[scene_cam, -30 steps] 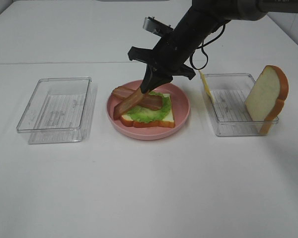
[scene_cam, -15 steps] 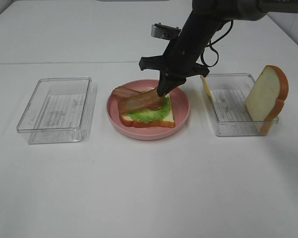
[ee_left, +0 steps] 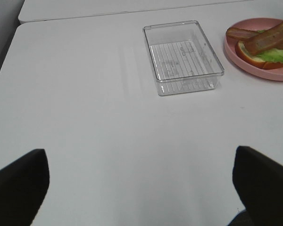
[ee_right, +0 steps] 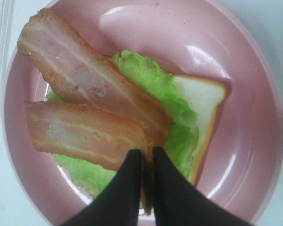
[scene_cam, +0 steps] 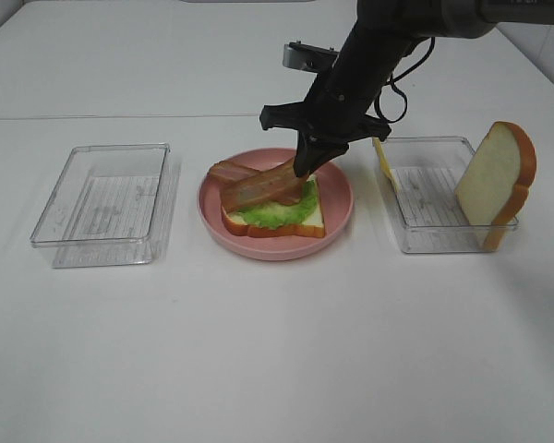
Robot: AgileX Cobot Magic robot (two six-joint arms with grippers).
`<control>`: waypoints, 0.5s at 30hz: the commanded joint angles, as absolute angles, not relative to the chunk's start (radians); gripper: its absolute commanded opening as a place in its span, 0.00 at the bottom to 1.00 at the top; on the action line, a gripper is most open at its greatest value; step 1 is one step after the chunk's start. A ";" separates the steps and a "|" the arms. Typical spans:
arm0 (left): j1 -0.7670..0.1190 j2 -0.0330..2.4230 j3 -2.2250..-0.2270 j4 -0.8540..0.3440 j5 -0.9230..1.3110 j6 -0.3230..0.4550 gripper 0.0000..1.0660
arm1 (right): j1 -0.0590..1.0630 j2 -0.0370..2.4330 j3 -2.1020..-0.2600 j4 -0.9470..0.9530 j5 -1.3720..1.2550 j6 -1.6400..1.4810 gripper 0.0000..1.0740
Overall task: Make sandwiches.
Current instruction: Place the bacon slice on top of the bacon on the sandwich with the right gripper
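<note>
First, left gripper: released, its two dark fingers set wide apart above the white surface.
table: white, with a seam running across it behind the trays.
left tray: clear plastic with a ribbed floor, to the left of the plate and apart from it.
right tray: clear plastic, on the plate's other side.
second bread slice: stands on edge at the right tray's outer end, leaning, with an orange-brown crust.
cheese slice: thin and yellow, upright at the right tray's end nearest the plate. Whether it is inside or outside the wall I cannot tell.
pink plate: round, between the two trays.
bottom bread slice: lies flat on the plate.
lettuce leaf: ruffled green, spread on that slice.
lower bacon strip: lies on the lettuce, one end reaching out past the bread.
upper bacon strip: crosses over the lower one, with one end down on the sandwich and the other raised.
right gripper: clenched on the raised end of the upper bacon strip. Its fingers are nearly together and point down over the plate.
</note>
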State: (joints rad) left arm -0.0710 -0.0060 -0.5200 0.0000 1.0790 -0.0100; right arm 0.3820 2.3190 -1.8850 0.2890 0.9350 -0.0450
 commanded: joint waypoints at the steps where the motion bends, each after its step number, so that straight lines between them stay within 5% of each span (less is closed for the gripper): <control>1: -0.076 -0.021 -0.518 -0.006 1.075 -0.011 0.92 | 0.381 2.317 -1.887 0.275 0.922 -0.044 0.34; 2: -0.076 -0.021 -0.518 -0.006 1.075 -0.011 0.92 | 0.381 2.317 -1.887 0.274 0.921 -0.044 0.50; 7: -0.076 -0.021 -0.518 -0.006 1.075 -0.011 0.92 | 0.381 2.314 -1.887 0.270 0.925 -0.044 0.74; 15: -0.076 -0.021 -0.518 -0.006 1.075 -0.011 0.92 | 0.383 2.273 -1.887 0.270 0.932 -0.017 0.75</control>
State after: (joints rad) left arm -0.0710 -0.0060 -0.5200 0.0000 1.0790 -0.0100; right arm 0.3820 2.3030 -1.8850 0.2770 0.9250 -0.0350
